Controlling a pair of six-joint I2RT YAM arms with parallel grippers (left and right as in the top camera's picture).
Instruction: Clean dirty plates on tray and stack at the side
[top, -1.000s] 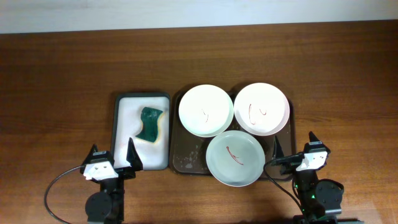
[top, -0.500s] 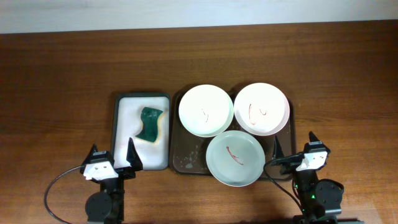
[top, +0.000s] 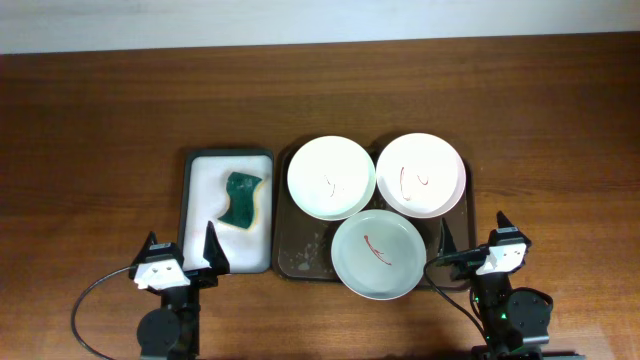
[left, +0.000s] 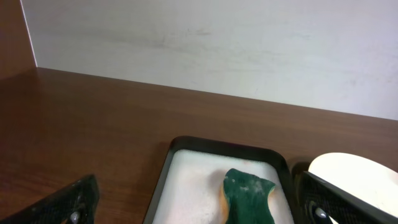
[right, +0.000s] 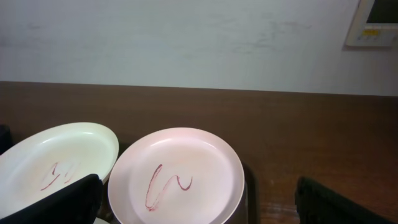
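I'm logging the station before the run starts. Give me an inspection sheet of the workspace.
Surface: brown wooden table.
Job's things: cream plate, pinkish-white plate and pale green plate on the dark tray, each smeared red.
Job's tool: green sponge on a white tray.
Grippers: left gripper and right gripper open, empty, at the near edge.
Cables: black cable looping by the left arm; second cable by the right.
Surroundings: pale wall; wall panel.

Cream plate (top: 331, 177): thin red squiggles, ctr. Pinkish-white plate (top: 421, 175): red looped scribble. Pale green-grey plate (top: 378, 254): red diagonal streak. Tray (top: 298, 252): dk grey-brown, white flecks. Small tray (top: 199, 195): white, black rim. Sponge (top: 241, 199): dk green w/ yellow edge. Table (top: 100, 120): brown wood grain.
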